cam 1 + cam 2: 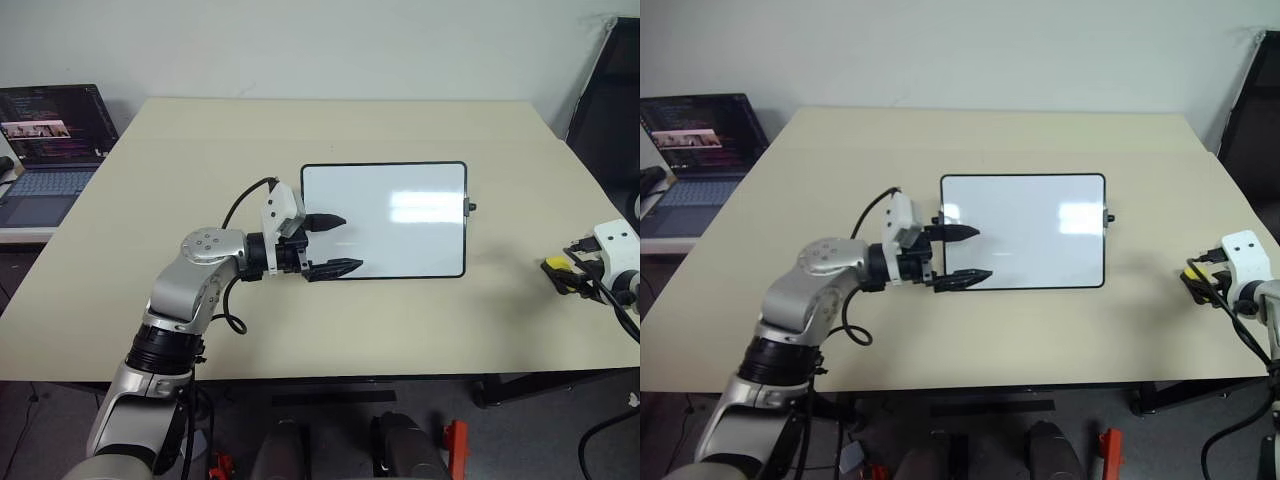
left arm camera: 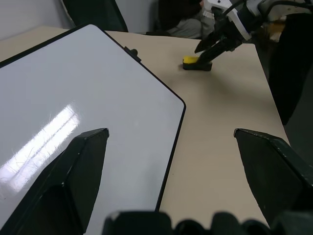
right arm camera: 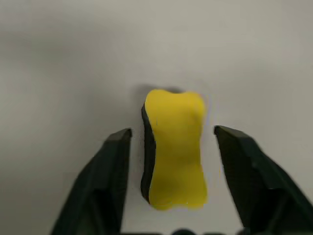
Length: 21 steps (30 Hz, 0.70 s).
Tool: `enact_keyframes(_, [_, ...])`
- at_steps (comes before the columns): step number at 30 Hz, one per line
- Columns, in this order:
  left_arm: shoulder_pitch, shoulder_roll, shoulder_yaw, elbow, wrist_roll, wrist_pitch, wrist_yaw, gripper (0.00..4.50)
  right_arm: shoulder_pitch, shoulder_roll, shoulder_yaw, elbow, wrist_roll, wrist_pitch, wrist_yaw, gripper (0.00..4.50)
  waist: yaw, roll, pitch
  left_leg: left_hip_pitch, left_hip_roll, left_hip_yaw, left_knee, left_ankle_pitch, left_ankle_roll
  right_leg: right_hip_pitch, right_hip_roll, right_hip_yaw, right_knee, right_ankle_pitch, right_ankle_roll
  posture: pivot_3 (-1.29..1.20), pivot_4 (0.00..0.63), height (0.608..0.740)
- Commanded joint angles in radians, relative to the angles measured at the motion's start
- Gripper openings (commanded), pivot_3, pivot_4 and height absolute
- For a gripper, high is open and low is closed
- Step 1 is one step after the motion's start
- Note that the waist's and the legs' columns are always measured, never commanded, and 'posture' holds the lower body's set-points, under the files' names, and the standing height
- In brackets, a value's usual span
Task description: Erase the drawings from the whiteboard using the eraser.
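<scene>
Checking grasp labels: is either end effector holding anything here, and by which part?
Nothing held. Right end effector is open, fingers clear of the yellow eraser on the table. Left end effector is open over the whiteboard edge.

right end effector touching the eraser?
Apart. Right wrist view: the eraser lies on the table between the open right end effector fingers, table showing on both sides.

Head stereo pair looking forward and down over the desk, both sharing the whiteboard, left wrist camera low across it, right wrist camera close above the eraser
</scene>
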Motion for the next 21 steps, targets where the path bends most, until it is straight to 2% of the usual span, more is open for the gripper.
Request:
enact_keyframes(1, [-0.002, 0.019, 0.032, -0.049, -0.005, -0.004, 0.015, 4.50, -0.035, -0.040, -0.038, -0.049, 0.025, -0.001, 0.008, 3.98, 0.001, 0.000, 0.000, 0.000, 0.000, 0.000, 0.000, 0.000, 0.000, 0.000, 0.000, 0.000, 0.000, 0.000, 0.000, 0.00, 0.150, 0.740])
enact_keyframes(3, [-0.006, 0.027, 0.061, -0.054, 0.002, -0.018, 0.043, 4.50, -0.057, -0.035, -0.072, -0.121, 0.067, 0.025, 0.015, 4.48, -0.002, 0.001, 0.001, 0.000, 0.000, 0.000, 0.000, 0.000, 0.000, 0.000, 0.000, 0.000, 0.000, 0.000, 0.000, 0.00, 0.150, 0.740])
enact_keyframes(7, [-0.027, 0.023, 0.202, -0.044, 0.017, -0.055, 0.218, 4.50, -0.116, 0.102, -0.130, -0.147, 0.121, -0.081, -0.090, 4.48, -0.011, 0.002, 0.002, 0.001, 0.001, 0.000, 0.000, 0.000, 0.000, 0.000, 0.001, 0.000, 0.001, 0.000, 0.000, 0.00, 0.150, 0.740])
enact_keyframes(11, [-0.032, 0.009, 0.306, 0.095, 0.129, -0.167, 0.459, 4.50, -0.154, 0.253, -0.166, 0.031, 0.091, -0.274, -0.272, 4.48, -0.005, 0.000, 0.001, 0.003, 0.002, -0.001, 0.000, 0.000, 0.000, 0.002, 0.002, 0.000, 0.001, 0.000, 0.000, 0.00, 0.150, 0.740])
enact_keyframes(16, [-0.009, -0.011, 0.335, 0.252, 0.219, -0.274, 0.608, 4.50, -0.161, 0.354, -0.172, 0.192, 0.089, -0.479, -0.357, 4.48, 0.006, 0.001, 0.002, -0.001, -0.001, 0.000, 0.000, 0.000, 0.000, 0.000, -0.001, 0.000, 0.000, 0.003, -0.004, 0.00, 0.150, 0.740])
enact_keyframes(21, [0.008, -0.052, 0.320, 0.434, 0.286, -0.403, 0.694, 4.50, -0.171, 0.425, -0.145, 0.238, 0.093, -0.560, -0.395, 4.48, 0.010, 0.001, 0.002, -0.003, -0.002, 0.000, 0.000, 0.000, 0.000, -0.001, -0.003, 0.000, -0.002, 0.004, -0.003, 0.00, 0.150, 0.740])
